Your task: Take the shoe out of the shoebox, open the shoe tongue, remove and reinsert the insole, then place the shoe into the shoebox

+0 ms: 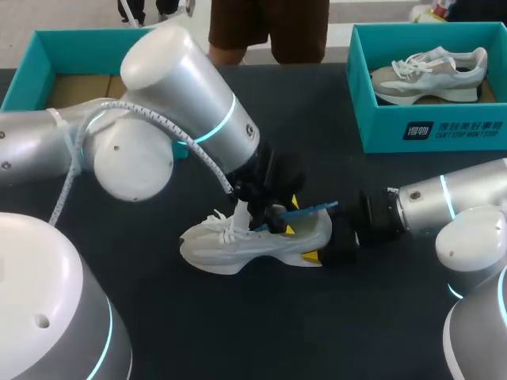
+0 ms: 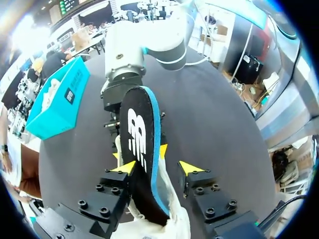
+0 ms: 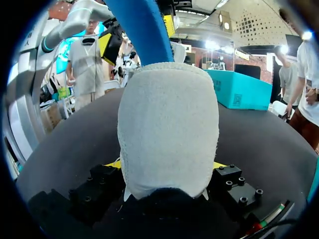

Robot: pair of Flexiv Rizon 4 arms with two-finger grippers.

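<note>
Here, right jaws pinch the shoe (image 1: 238, 247) at its heel; insole (image 2: 142, 149) between left jaws, grip unclear.

The teal shoebox (image 1: 380, 119) carries a dark label panel and a line of dark characters on its front wall, too small to transcribe reliably. The black insole (image 2: 142, 164) bears a white logo mark on its face.

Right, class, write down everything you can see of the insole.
The insole is a thin, foam-like, foot-shaped piece. Its top face is black with a white logo, and its underside and edge are blue. It is partly out of the white shoe: the lower end sits in the shoe's opening, and the rest slants up over the heel, passing through the left gripper.
</note>
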